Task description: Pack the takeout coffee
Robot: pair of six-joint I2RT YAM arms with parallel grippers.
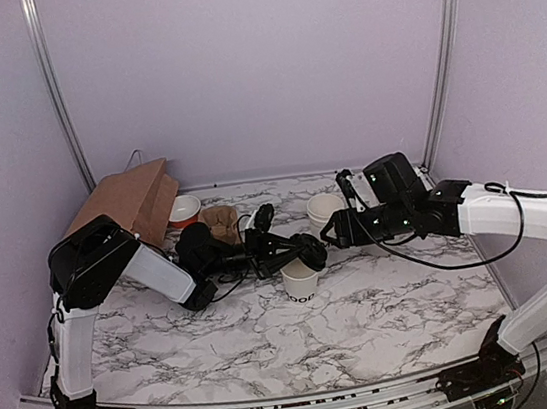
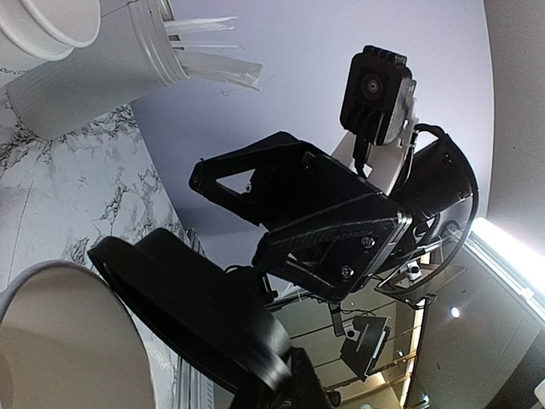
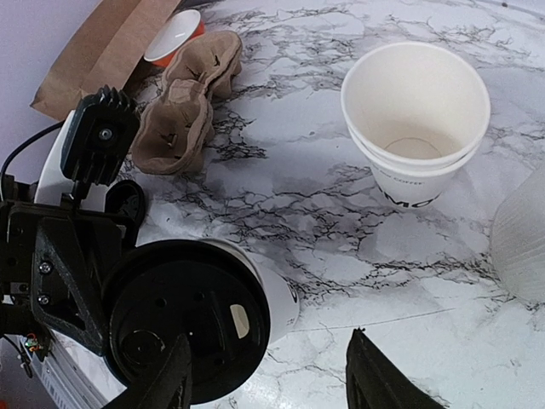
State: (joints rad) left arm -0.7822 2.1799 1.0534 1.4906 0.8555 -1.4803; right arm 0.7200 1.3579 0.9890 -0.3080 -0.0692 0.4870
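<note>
**Near centre.** A marbled surface (image 1: 272, 346) is shown, with the two arms bolted at its near edge. A small white paper cup (image 1: 301, 282) with black lettering low on its side is seen upright near the middle of the surface.

**Over the cup.** A round black lid (image 1: 312, 253) is held tilted over the cup's mouth. In the left wrist view part of the cup's inside is left uncovered. Whether the lid touches the rim cannot be told. The lid is pinched at its left edge by the left gripper (image 1: 290, 252), whose jaws are pressed onto it. The right gripper (image 1: 332, 231) is brought in from the right, just beside the lid. Its jaws are spread apart, and in the right wrist view the lid's edge is seen by one of them.

**Farther back.** A stack of cups (image 1: 324, 208) is placed just beyond the right gripper. A cardboard cup carrier (image 1: 220, 222) is laid to the left of the stack. A red bowl (image 1: 185, 211) is set beyond the carrier, next to a brown paper bag (image 1: 131, 198) in the far left corner.

**Wrist views only.** A white tub (image 2: 94, 77) holding utensils (image 2: 213, 60) is seen close beside the stack of cups.
</note>
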